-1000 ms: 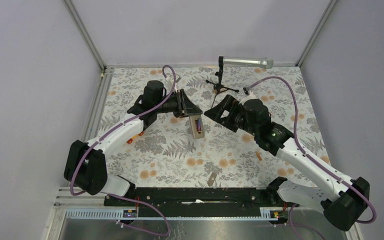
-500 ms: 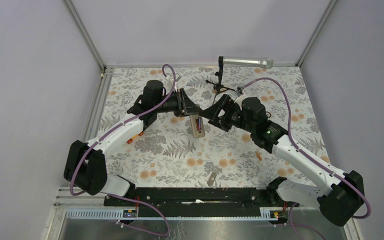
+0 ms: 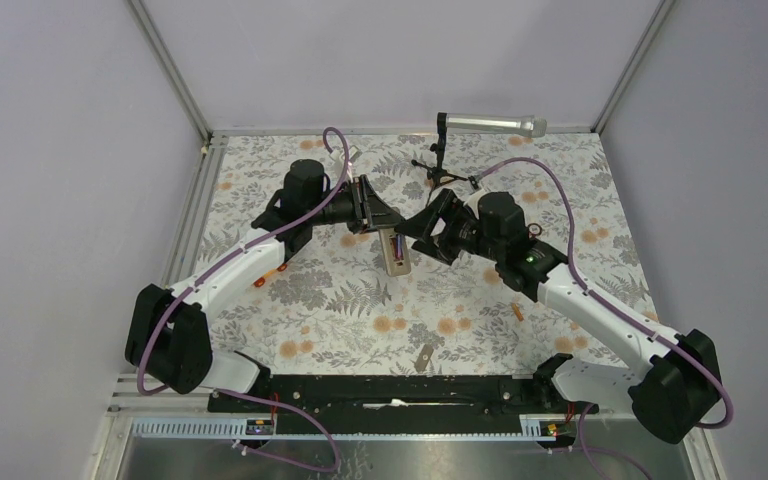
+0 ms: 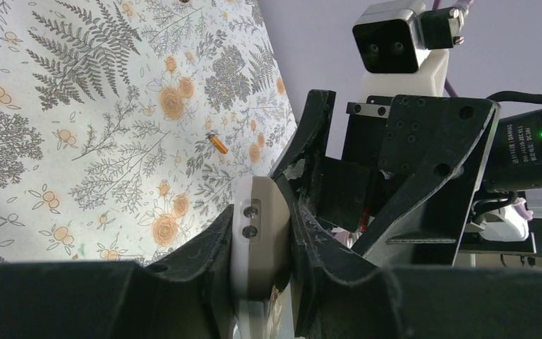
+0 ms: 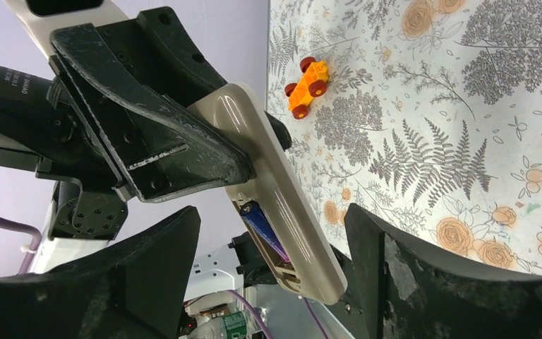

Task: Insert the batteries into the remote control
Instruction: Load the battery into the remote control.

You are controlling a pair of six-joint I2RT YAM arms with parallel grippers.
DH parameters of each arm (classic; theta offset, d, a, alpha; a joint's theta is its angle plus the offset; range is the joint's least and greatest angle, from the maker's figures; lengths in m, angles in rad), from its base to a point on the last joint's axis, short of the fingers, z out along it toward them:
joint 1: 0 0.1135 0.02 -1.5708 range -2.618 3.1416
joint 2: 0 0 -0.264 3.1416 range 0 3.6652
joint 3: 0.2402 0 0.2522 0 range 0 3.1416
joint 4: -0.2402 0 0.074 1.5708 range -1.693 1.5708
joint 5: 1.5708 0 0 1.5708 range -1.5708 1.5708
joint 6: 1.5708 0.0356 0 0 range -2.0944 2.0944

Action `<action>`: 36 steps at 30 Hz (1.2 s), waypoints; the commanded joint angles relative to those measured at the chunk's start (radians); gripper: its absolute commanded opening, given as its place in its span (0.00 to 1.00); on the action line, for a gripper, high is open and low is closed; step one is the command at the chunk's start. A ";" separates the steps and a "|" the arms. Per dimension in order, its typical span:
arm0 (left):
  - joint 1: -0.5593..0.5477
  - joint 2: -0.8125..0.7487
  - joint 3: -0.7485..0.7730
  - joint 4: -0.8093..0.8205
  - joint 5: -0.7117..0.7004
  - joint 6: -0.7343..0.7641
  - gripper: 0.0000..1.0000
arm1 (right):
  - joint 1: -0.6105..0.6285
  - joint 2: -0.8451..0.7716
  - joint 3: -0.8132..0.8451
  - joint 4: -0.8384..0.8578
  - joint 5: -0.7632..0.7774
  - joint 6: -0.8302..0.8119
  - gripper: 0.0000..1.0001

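My left gripper [image 3: 385, 228] is shut on the white remote control [image 3: 395, 254] and holds it tilted above the floral mat, tan recess uppermost. A dark blue battery [image 5: 265, 229] lies inside that recess. In the left wrist view the remote control [image 4: 257, 226] is pinched between both fingers. My right gripper [image 5: 272, 275] stands open, its fingers either side of the remote control's [image 5: 282, 191] free end without touching it. The orange battery [image 3: 518, 311] lies loose on the mat to the right, and the orange battery [image 4: 217, 144] also shows in the left wrist view.
A silver microphone [image 3: 490, 125] on a black stand [image 3: 440, 165] sits at the back. An orange toy car [image 5: 307, 78] rests on the mat near the left arm. A small tan piece [image 3: 423, 357] lies near the front edge. Grey walls enclose the mat.
My right gripper has moved left, up to the remote control's end, and its jaws have narrowed a little. The left gripper and remote control have stayed put.
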 commanded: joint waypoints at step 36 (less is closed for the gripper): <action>-0.008 -0.065 0.029 0.159 -0.184 -0.209 0.00 | -0.022 0.074 -0.191 0.559 -0.053 0.617 1.00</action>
